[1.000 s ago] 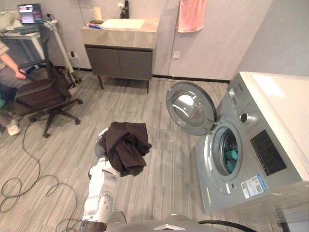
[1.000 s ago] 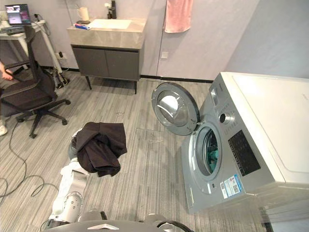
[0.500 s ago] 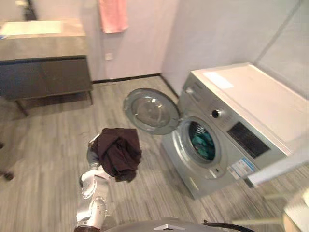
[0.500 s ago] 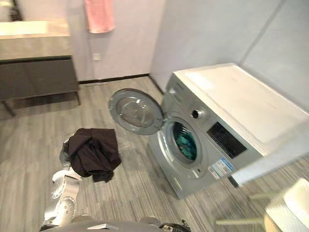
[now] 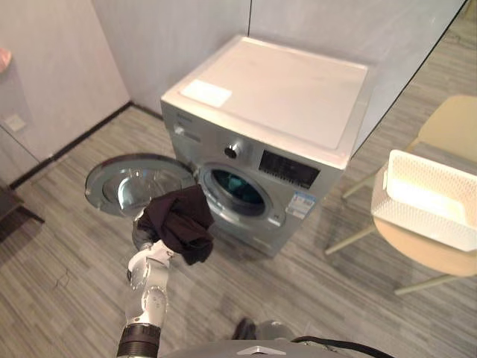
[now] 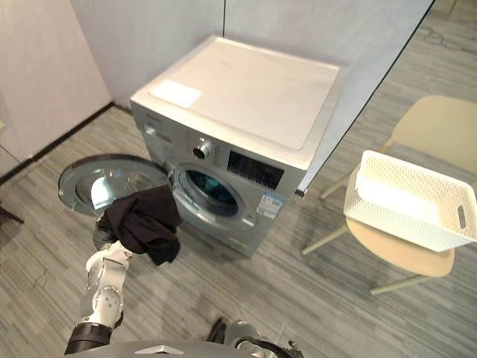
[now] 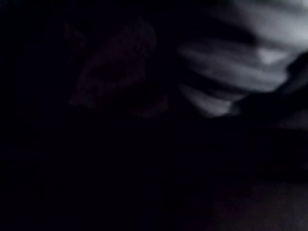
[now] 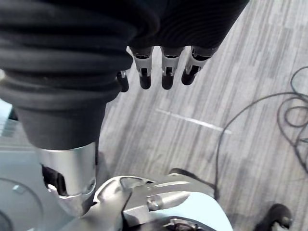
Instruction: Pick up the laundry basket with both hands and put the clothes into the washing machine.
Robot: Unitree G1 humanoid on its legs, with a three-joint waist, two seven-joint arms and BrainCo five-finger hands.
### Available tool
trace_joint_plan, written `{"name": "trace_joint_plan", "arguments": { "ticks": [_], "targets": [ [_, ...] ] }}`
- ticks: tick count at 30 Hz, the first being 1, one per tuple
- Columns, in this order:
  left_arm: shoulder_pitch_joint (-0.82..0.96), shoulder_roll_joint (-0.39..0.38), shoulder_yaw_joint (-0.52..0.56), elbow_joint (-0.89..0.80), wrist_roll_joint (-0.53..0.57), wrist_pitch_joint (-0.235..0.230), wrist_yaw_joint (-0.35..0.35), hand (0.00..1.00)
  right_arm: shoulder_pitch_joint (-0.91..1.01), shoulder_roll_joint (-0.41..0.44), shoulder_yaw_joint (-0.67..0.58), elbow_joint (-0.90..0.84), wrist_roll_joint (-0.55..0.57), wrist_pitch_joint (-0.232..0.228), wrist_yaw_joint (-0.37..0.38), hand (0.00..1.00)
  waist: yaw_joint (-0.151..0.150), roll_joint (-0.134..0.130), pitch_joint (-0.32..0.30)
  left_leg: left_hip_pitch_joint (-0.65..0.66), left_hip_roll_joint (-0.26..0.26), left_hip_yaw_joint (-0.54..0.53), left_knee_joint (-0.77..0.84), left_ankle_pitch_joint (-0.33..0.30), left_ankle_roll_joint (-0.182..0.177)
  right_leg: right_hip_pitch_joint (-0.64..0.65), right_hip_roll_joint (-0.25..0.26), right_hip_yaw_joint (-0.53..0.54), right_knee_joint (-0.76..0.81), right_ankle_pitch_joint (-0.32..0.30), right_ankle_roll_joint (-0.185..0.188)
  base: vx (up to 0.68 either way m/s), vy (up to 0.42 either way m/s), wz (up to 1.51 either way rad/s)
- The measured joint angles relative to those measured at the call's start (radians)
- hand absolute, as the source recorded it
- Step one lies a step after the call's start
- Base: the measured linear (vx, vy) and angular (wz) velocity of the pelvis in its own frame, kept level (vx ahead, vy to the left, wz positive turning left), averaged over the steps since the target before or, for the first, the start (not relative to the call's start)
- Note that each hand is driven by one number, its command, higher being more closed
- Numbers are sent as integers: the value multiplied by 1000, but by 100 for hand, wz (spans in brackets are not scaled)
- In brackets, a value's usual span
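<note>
A dark bundled garment [image 5: 179,222] is draped over my left hand [image 5: 141,238], which is raised just left of the drum opening [image 5: 237,191] of the silver washing machine [image 5: 277,104]. The round door [image 5: 128,183] hangs wide open to the left, behind the garment. Something teal lies inside the drum. The white laundry basket [image 5: 426,200] rests on a beige chair [image 5: 417,252] at the right and looks empty. My right hand [image 8: 165,72] hangs over the floor with straight fingers and nothing in it.
A tall grey panel wall [image 5: 328,22] stands behind the machine, with its edge running down to the machine's right corner. The beige chair's backrest [image 5: 451,127] shows behind the basket. Grey plank floor [image 5: 313,291] lies open in front of the machine.
The camera has swung right: the machine now sits in the middle and the basket on its chair has come into view. The garment stays on my left hand, now closer to the drum opening.
</note>
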Motion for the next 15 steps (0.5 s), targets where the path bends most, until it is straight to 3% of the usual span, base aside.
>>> {"name": "trace_joint_plan", "arguments": {
  "ticks": [1,2,3,4,5,7,9,10,13,15],
  "targets": [
    [7,-1,12,-5,-1,-1,0,100,2,0,-1,-1,0,0,0,0,2,2,8,-12,38,-10,102,2,4,30,12,2,-12,-6,4,41,-113,-26],
    [31,-2,31,-12,-1,-2,1,100,10,-5,-2,-16,0,2,0,0,13,9,14,-59,120,-46,302,53,86,79,41,19,-41,-14,5,-40,-91,-61],
    [57,-3,55,-13,-4,-7,1,100,28,-7,-1,-24,-1,2,0,0,33,11,15,-130,184,-103,480,156,179,112,63,58,-59,-31,8,-29,-56,-85],
    [78,-2,63,-14,-6,-8,1,100,39,-13,-4,-30,-2,1,0,0,48,22,11,-175,219,-144,584,179,189,119,80,86,-60,-52,-2,21,9,-77],
    [91,-2,63,-14,-9,-8,2,100,39,-18,-4,-38,-2,3,-2,0,53,34,12,-207,238,-167,634,154,181,124,88,99,-59,-59,-5,59,39,-64],
    [131,0,58,-14,-20,-5,2,100,29,-21,5,-53,-3,10,-2,0,58,34,15,-324,241,-202,687,33,147,118,93,155,-63,-67,0,86,34,-61],
    [149,3,54,-12,-23,-4,2,100,23,-20,18,-52,-3,10,-5,0,71,25,20,-367,226,-210,614,-13,128,113,90,197,-69,-61,-5,123,60,-77],
    [165,11,54,-9,-31,-3,3,100,4,-21,49,-51,-3,12,-23,0,76,9,34,-394,203,-236,503,-39,95,118,81,231,-75,-50,6,177,101,-84],
    [180,12,38,-6,-48,-2,4,100,-34,-27,110,-54,-3,6,-44,0,76,-24,61,-402,130,-290,253,-53,48,112,47,284,-74,-26,42,179,138,-73],
    [173,12,13,-6,-59,-2,0,100,-77,-33,161,-71,-3,-1,-46,0,66,-25,105,-407,66,-333,62,-16,18,98,18,316,-55,-13,63,157,206,-56]
  ]
}}
